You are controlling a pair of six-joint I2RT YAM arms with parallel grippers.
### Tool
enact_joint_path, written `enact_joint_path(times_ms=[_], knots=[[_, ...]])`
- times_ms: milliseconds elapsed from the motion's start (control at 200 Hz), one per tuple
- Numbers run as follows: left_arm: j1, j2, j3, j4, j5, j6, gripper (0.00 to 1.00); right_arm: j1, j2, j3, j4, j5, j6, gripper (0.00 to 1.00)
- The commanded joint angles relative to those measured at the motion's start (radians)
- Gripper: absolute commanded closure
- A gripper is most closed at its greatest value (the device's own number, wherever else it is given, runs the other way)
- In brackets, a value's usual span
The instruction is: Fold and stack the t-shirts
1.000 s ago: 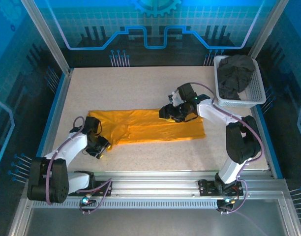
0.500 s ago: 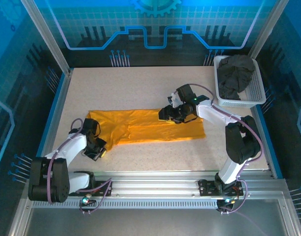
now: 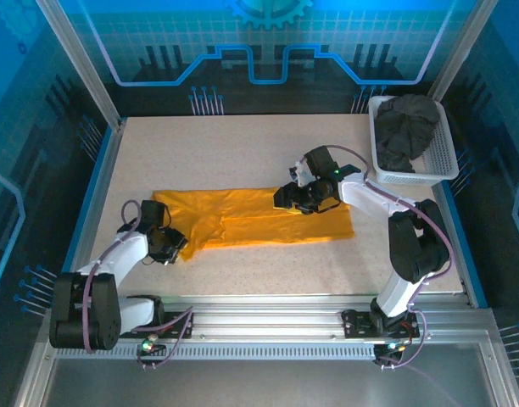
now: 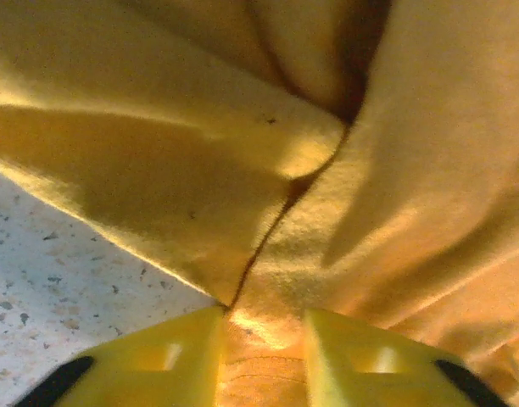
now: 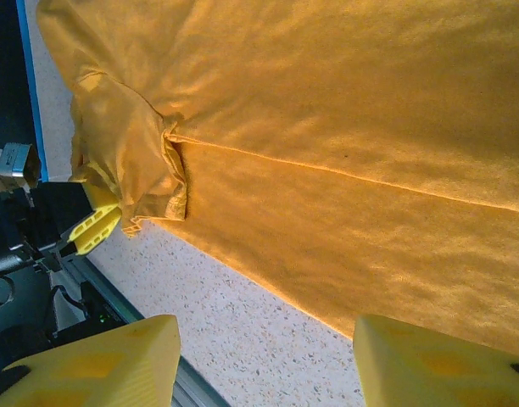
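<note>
Since the earlier frames the left gripper (image 3: 172, 245) has moved only a little at the near-left corner of the orange t-shirt (image 3: 259, 222), while the right arm has hardly shifted. In the left wrist view its yellow fingers (image 4: 158, 360) stand narrow with orange cloth lying beneath the open gap, so it seems to be open over the sleeve hem, though the view is too close to be sure. That corner is the natural place to take hold for carrying the sleeve end over the body. The shirt lies spread across the middle of the table, long side running left to right, already doubled lengthwise with a seam-like fold line along it and the left sleeve rumpled. Farther in, the right gripper (image 3: 300, 197) hovers over the shirt's far-right part, jaws wide and holding nothing, likely poised to pin or take the opposite edge. At the far right the dark grey t-shirt (image 3: 404, 123) sits crumpled in the white mesh basket (image 3: 446, 159), not yet folded. No brand, label or print can be read on either shirt.
</note>
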Motion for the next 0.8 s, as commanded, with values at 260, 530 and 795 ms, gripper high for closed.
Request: enact_joint_path(times_ms=[260, 530, 795], knots=[[0.116, 0.049, 0.166, 0.031, -0.002, 0.231, 0.61, 0.009, 0.013, 0.017, -0.006, -0.022, -0.004, 0.43], [0.223, 0.189, 0.207, 0.093, 0.08, 0.421, 0.63, 0.008, 0.004, 0.016, -0.019, -0.017, -0.014, 0.43], [0.223, 0.236, 0.152, 0.163, 0.138, 0.404, 0.66, 0.008, 0.026, 0.032, -0.012, -0.023, -0.006, 0.43]])
